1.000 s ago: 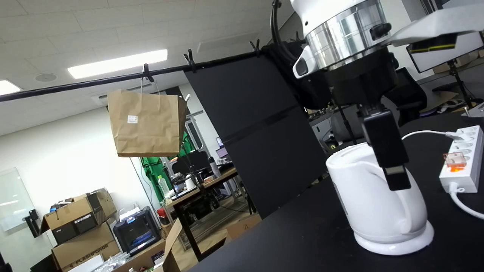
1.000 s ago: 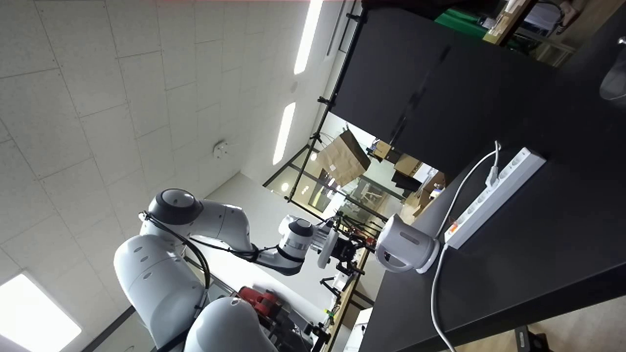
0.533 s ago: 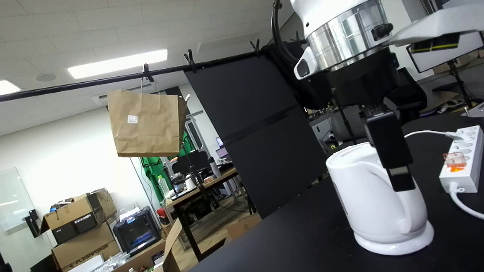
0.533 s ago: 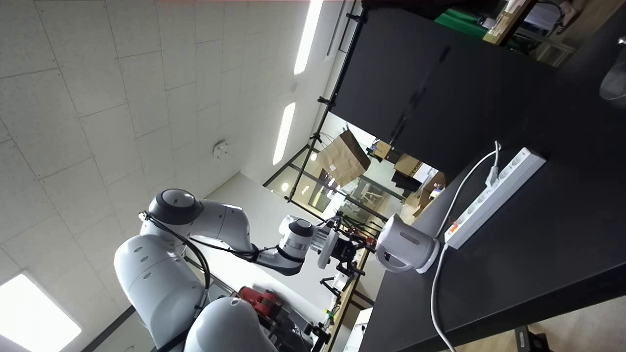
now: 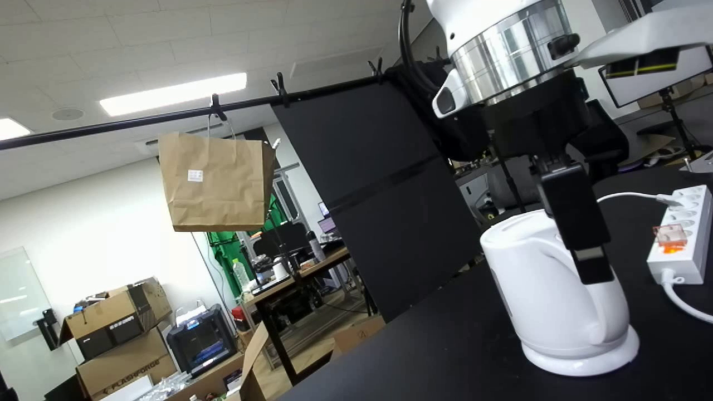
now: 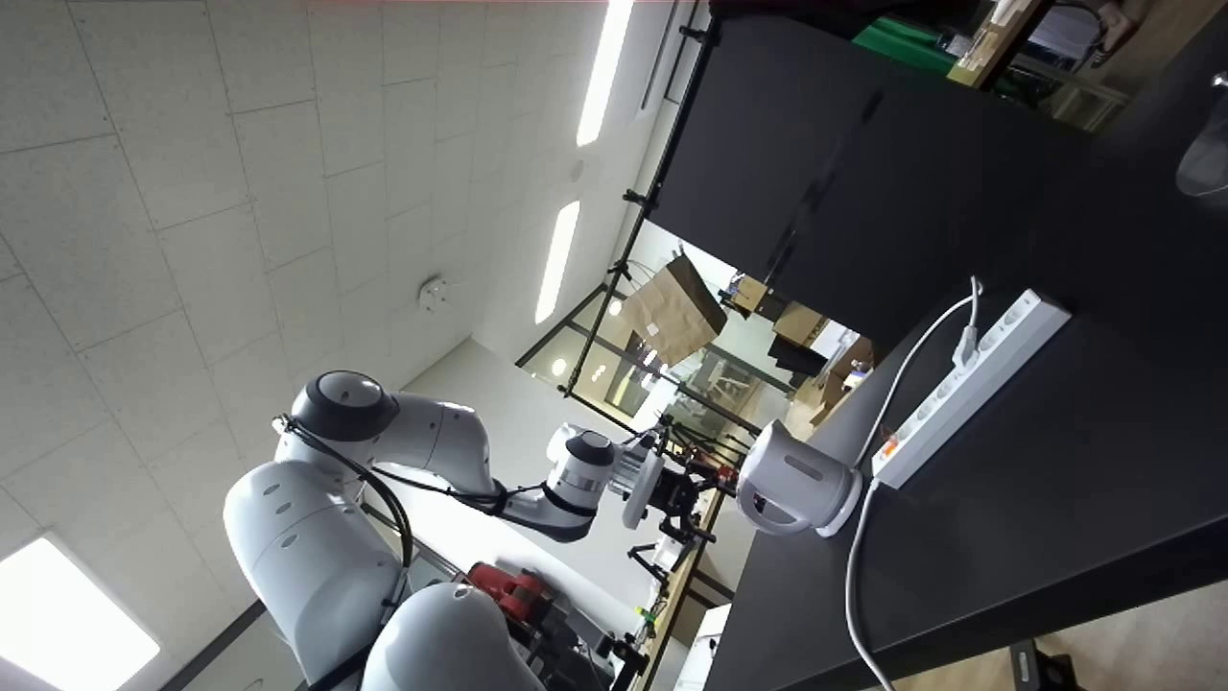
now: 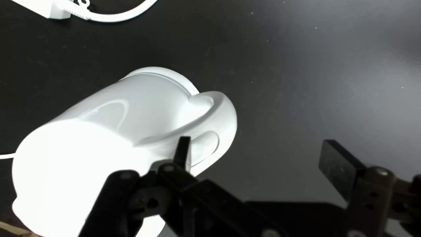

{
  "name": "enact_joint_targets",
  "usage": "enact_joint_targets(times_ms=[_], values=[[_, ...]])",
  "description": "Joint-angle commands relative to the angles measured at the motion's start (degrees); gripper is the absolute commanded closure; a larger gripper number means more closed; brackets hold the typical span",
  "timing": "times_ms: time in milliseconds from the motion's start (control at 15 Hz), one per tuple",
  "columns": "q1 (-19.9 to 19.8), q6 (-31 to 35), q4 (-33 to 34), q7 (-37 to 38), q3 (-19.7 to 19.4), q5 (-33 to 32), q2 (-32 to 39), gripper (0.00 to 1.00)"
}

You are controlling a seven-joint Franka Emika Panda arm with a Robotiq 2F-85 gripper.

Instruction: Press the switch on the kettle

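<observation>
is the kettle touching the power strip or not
Apart. An exterior view shows black table between the kettle and the power strip; the wrist view also shows table between the kettle and the visible end of the power strip.

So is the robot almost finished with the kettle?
Looks done: reaching the white electric kettle, which stands upright on its round base. In hand, I think: the aiming, as the open gripper has one finger in front of the kettle's handle in the wrist view. Left: the press, probably; no picture shows the switch clearly, so I can't be sure.
</observation>
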Motion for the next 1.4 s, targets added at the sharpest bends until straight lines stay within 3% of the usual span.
enact_joint_targets(times_ms=[0,800,1333], values=[[0.52,-1.65,0.87,2.17,0.06,-0.77,-0.20,0.00],[0.70,-1.88,1.22,2.12,0.23,-0.48,1.30,0.00],[1.74,-2.63,1.01,4.61,-0.51,-3.52,2.12,0.00]])
